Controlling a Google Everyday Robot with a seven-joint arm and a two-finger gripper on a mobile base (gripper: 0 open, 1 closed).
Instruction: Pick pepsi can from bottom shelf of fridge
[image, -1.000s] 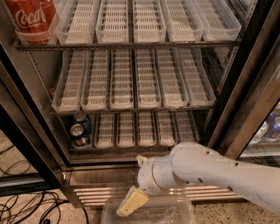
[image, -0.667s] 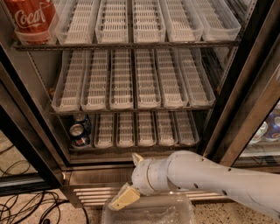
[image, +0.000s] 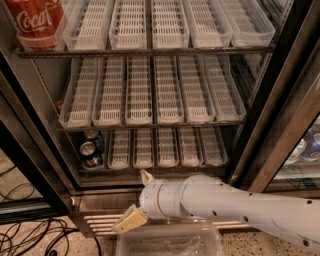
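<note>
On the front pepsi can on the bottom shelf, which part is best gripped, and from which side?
Grip its round side wall, probably mid-height, coming from the open front. The front pepsi can stands upright at the left end of the bottom shelf; the rack above blocks a top approach, and a second can stands behind. The pincer, open, is below and right of both.

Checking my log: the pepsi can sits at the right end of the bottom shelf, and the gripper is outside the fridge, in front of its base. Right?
Wrong end: the camera view shows the pepsi can at the left end of the bottom shelf. The gripper, open, is indeed outside the fridge, in front of its base.
</note>
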